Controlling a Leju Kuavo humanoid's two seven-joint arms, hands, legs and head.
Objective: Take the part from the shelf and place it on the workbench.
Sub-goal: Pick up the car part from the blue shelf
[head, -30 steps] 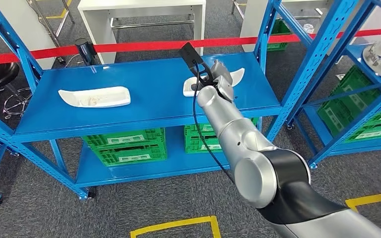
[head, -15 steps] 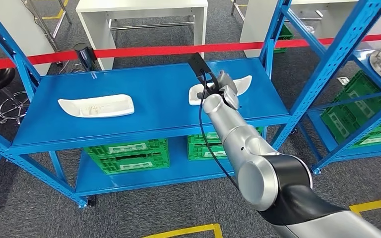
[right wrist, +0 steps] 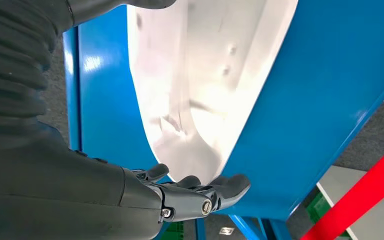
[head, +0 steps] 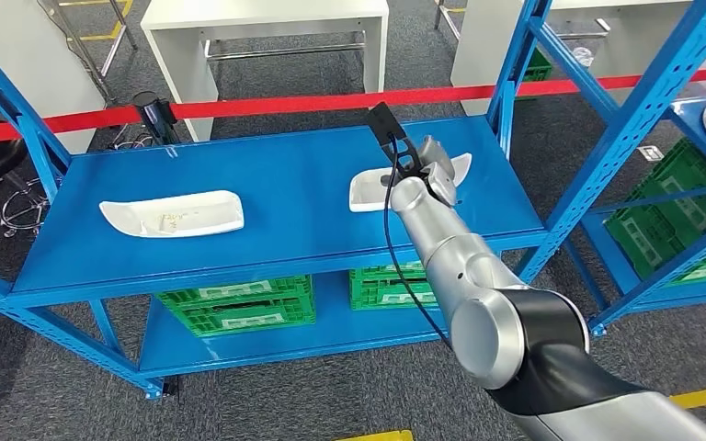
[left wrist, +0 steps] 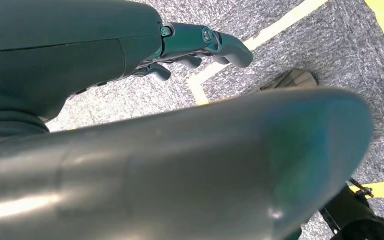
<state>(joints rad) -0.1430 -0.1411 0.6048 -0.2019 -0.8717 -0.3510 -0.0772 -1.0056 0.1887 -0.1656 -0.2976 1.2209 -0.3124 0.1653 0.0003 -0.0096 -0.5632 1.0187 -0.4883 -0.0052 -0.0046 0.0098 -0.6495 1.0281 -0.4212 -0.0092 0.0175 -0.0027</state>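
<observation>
Left hand [left wrist: 200, 47] is hanging at the robot's side over grey carpet with yellow floor tape; fingers [left wrist: 230, 47] lightly curled, nothing in them.

Right arm is reaching out over the blue shelf [head: 276, 202]. Right hand [head: 427, 165] is sitting over the near end of the white part [right wrist: 205, 90], a shallow moulded shell lying on the shelf's right side. In the right wrist view the fingers [right wrist: 205, 192] are spread along one edge of the part; whether they are touching it, I cannot tell. Not yet gripped, by my reading.

For a good grasp: get fingers under the rim, thumb on the opposite side, close firmly before lifting; thin shell may slide on the smooth shelf.

Further left, a second white part [head: 173, 213] is lying untouched. Red barrier tape [head: 267, 106] is running behind the shelf.
</observation>
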